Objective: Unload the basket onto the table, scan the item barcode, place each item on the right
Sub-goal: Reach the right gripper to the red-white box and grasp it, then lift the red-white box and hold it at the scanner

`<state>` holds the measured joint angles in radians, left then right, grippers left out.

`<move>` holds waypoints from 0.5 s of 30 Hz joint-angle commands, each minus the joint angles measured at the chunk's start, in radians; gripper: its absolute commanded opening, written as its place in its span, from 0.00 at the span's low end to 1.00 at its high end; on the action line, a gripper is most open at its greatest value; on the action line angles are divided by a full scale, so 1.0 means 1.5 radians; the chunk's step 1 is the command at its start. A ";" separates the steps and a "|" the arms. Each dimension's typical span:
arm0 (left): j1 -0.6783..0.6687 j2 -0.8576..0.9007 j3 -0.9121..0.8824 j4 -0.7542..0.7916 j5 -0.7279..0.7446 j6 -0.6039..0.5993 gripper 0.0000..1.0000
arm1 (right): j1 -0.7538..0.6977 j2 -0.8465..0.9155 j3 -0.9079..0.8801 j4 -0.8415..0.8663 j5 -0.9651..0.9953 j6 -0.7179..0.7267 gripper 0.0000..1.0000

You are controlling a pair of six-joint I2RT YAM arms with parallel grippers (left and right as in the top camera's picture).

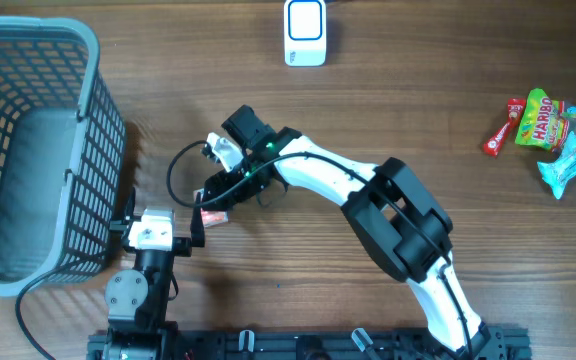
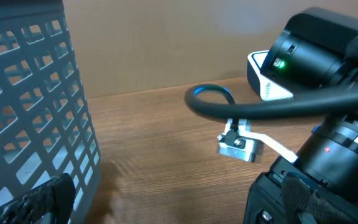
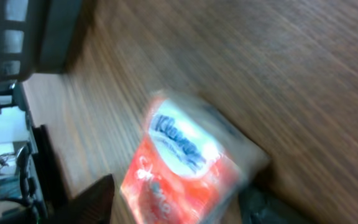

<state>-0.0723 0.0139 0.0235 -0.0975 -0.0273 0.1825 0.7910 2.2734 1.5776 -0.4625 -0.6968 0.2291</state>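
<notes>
Stretched low across the table, the right arm point(image 1: 348, 180) is reached leftward. The grey basket point(image 1: 98, 120) is kept aside at the left edge. The left gripper point(image 2: 169, 202) is held wide open, empty. The scanner point(image 1: 305, 32) is stood well apart. The tissue pack point(image 3: 179, 162) is bracketed on the wood by the right gripper point(image 3: 179, 205), seemingly for pickup; whether it is gripped cannot be told.

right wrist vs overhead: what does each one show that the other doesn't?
Right wrist only: the Kleenex logo on the red tissue pack, close up though blurred. Overhead only: the white scanner at the far edge of the table and the snack packets at the right. Shared: the tissue pack, the wooden table and the grey basket, of which the wrist view catches only a corner.
</notes>
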 commanded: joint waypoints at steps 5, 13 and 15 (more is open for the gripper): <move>-0.004 -0.005 -0.003 0.001 0.006 0.008 1.00 | -0.015 0.047 -0.008 -0.007 0.030 0.058 0.05; -0.004 -0.005 -0.003 0.001 0.006 0.008 1.00 | -0.208 -0.082 -0.008 -0.184 -0.119 -0.033 0.04; -0.004 -0.005 -0.003 0.001 0.006 0.008 1.00 | -0.259 -0.091 -0.008 -0.248 -0.252 -0.127 0.05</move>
<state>-0.0723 0.0139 0.0235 -0.0978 -0.0273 0.1825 0.4843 2.2021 1.5700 -0.7624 -0.8051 0.2310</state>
